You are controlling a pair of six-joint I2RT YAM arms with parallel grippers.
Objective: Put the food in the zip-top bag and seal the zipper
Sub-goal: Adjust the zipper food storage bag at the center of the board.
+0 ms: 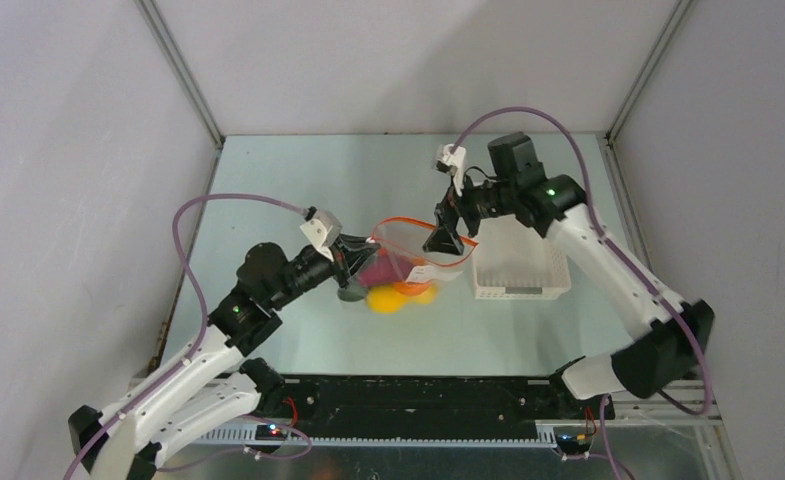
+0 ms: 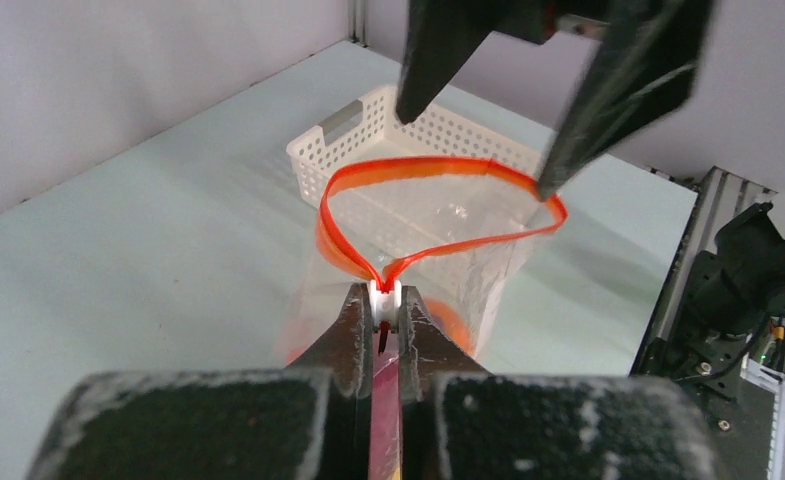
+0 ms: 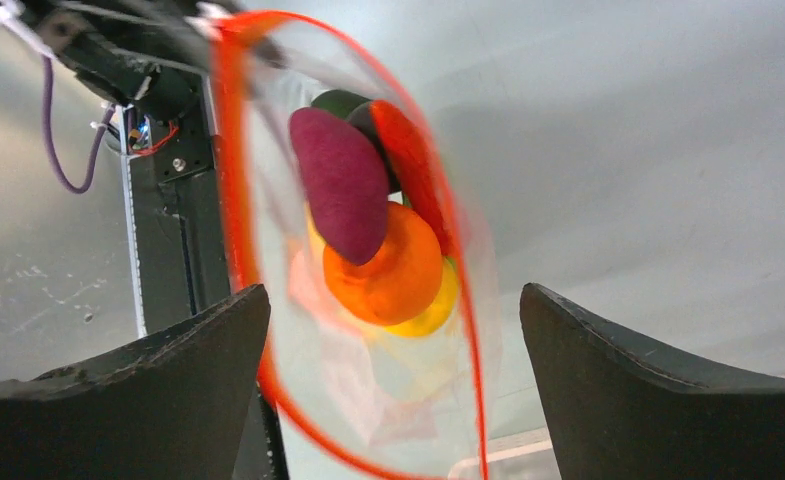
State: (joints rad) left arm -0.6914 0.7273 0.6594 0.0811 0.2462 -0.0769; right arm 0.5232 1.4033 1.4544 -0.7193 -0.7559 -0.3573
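Left gripper (image 2: pixel 383 310) is pinching zipper (image 2: pixel 438 165) at its near end | right gripper (image 3: pixel 393 295) is standing wide, straddling far rim, gripping nothing | zip-top bag (image 1: pixel 408 262) is hanging between them, food (image 3: pixel 383 260) sagging inside | judged: floppy, slick film; take stiffer zipper strip.

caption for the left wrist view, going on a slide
Left gripper pinches one end of the zipper, the zip-top bag gaping wide; open right gripper at the far end, white basket behind.

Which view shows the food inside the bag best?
Right wrist: it looks straight into the open bag at the food, purple, orange, red, yellow pieces distinct. Top external shows a small coloured cluster; left wrist only hints of orange through the plastic.
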